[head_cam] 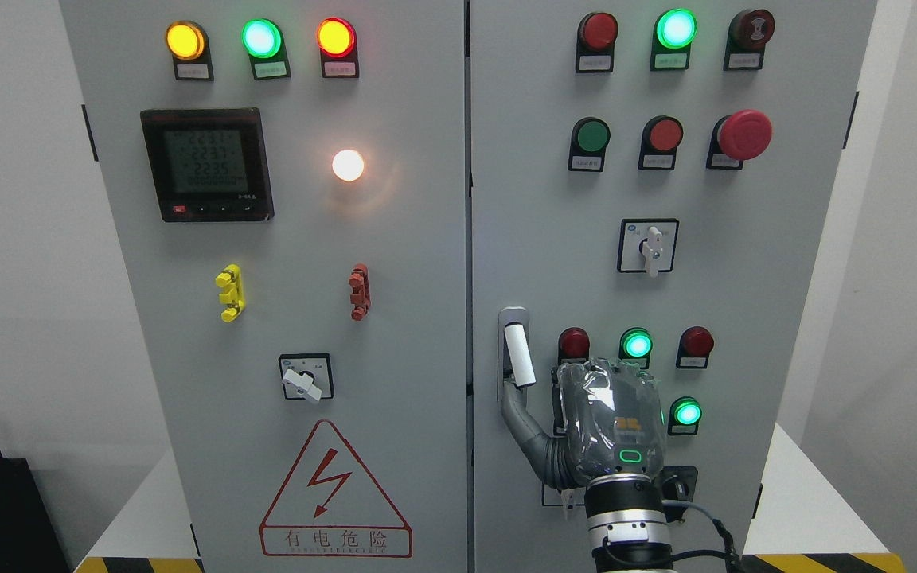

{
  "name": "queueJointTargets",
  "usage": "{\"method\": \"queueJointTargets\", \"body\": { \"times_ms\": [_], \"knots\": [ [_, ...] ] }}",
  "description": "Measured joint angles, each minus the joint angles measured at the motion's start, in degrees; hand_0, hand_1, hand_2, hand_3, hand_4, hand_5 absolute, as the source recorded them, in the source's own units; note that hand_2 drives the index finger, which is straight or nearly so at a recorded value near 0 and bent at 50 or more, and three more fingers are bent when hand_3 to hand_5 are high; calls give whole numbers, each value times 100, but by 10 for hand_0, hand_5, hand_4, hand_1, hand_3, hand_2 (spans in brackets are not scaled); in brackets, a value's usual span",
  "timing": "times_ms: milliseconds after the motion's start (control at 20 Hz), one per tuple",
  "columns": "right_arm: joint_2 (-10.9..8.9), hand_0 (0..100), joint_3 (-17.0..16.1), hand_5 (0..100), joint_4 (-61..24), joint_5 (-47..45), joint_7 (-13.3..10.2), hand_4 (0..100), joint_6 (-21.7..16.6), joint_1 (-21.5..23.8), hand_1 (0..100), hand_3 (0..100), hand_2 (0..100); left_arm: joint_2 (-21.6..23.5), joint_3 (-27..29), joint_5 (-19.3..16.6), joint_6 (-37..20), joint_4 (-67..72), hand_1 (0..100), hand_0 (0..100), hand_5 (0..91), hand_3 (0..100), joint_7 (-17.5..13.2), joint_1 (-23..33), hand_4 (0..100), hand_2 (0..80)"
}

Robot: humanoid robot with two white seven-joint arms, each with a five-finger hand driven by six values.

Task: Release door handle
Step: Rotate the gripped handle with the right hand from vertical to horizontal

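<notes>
Grey metal fronts the cabinet (442,318), and on its right door, low down beside the centre seam, stands the door handle (516,350), an upright white grip set in a grey recessed plate. The right hand (586,422) (its arm comes in at the bottom edge, right of the middle) has its thumb reaching up along the lower end of the grip, apparently touching it, while the other fingers are hidden behind the hand's back, so I cannot tell whether they curl. To release well, I judge the thumb should ease off sideways first, then the hand draw straight back from the door, clear of the green lamp (637,344) and red lamp (574,343) just above its knuckles.
</notes>
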Motion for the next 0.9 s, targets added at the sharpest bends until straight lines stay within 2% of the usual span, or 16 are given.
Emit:
{"method": "queueJointTargets", "body": {
  "times_ms": [900],
  "knots": [
    [-83,487,-233,953,-156,-19,-30,903,-4,60,150,1000,1000,1,0,0,0,0,389,120,0,0,0,0,0,0]
  ]
}}
